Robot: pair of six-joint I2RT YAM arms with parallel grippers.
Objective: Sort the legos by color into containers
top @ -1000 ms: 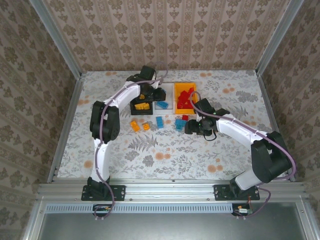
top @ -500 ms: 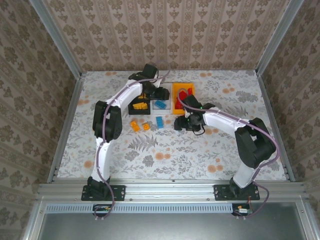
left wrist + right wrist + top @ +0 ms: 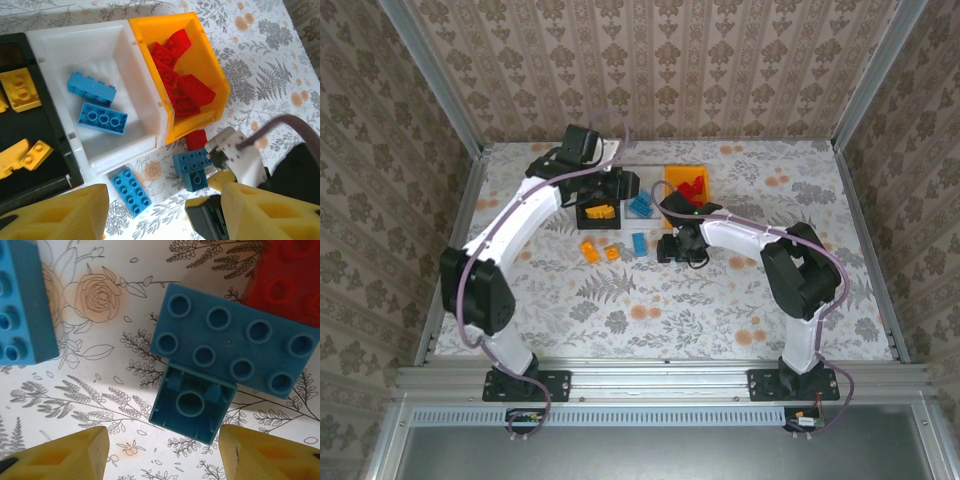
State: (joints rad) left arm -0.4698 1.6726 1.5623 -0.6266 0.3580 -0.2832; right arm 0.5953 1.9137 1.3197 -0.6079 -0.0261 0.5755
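The containers stand in a row: black bin (image 3: 55,150) with yellow legos (image 3: 20,90), white bin (image 3: 145,107) with two blue legos (image 3: 102,118), orange bin (image 3: 210,65) with red legos (image 3: 187,95). My left gripper (image 3: 623,186) hovers open and empty over the black and white bins. On the table by the bins lie a light blue brick (image 3: 131,191), a red brick (image 3: 290,280), a dark blue long brick (image 3: 235,352) and a small dark blue brick (image 3: 192,405), upside down. My right gripper (image 3: 162,455) is open, low over the table, its fingertips just short of the small brick.
Two orange-yellow bricks (image 3: 590,251) and a blue brick (image 3: 638,244) lie on the flowered table (image 3: 650,310) in front of the bins. Both arms crowd the space around the bins. Metal rails edge the table.
My left gripper has opened above the bins and the left arm's elbow has swung out to the left. My right gripper has slid left to the dark blue bricks.
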